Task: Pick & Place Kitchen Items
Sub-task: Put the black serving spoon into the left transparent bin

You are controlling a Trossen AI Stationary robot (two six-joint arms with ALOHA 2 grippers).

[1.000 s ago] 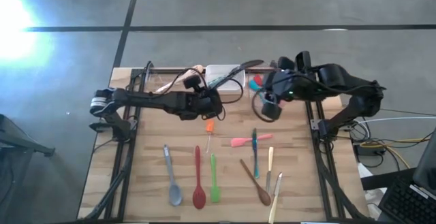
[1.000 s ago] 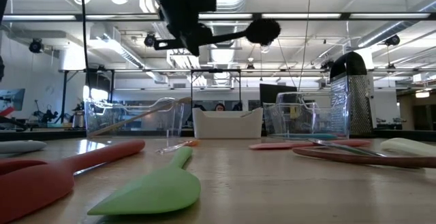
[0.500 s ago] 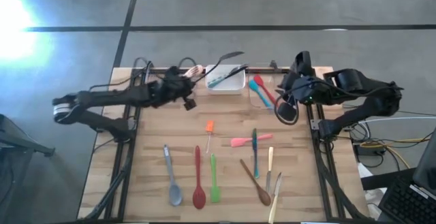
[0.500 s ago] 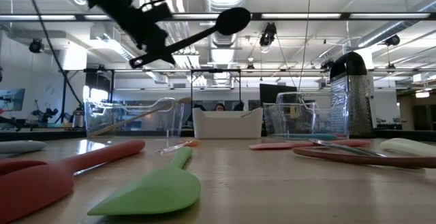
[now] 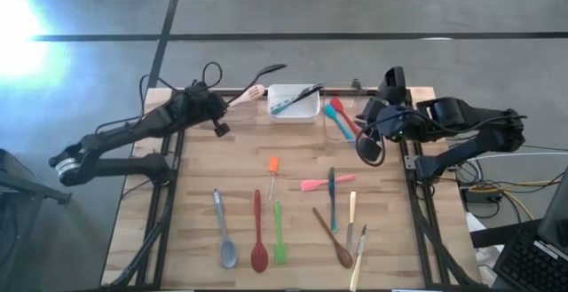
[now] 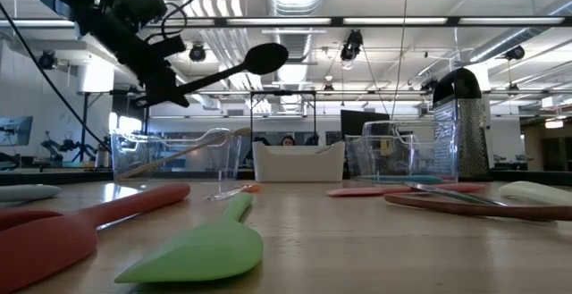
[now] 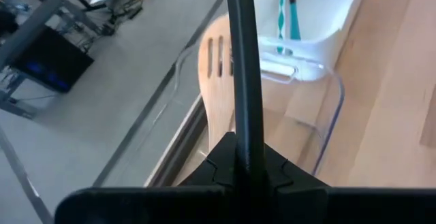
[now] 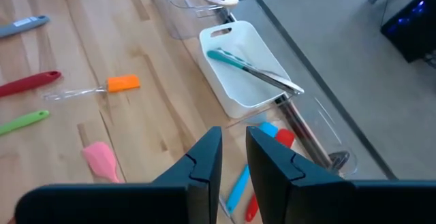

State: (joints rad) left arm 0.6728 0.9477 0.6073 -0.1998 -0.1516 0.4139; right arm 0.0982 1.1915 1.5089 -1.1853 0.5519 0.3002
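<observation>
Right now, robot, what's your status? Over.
Left gripper shut on black spoon, raised over left clear tub. Right gripper empty, fingers slightly apart. Nothing blocking.

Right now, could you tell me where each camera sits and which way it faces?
High: overhead, slanting down; both arms, white tub.
Low: table height, level across; left gripper holding black spoon.
Left wrist: past shut fingers along the black spoon.
Right wrist: past right gripper toward white tub, shared with high.
</observation>
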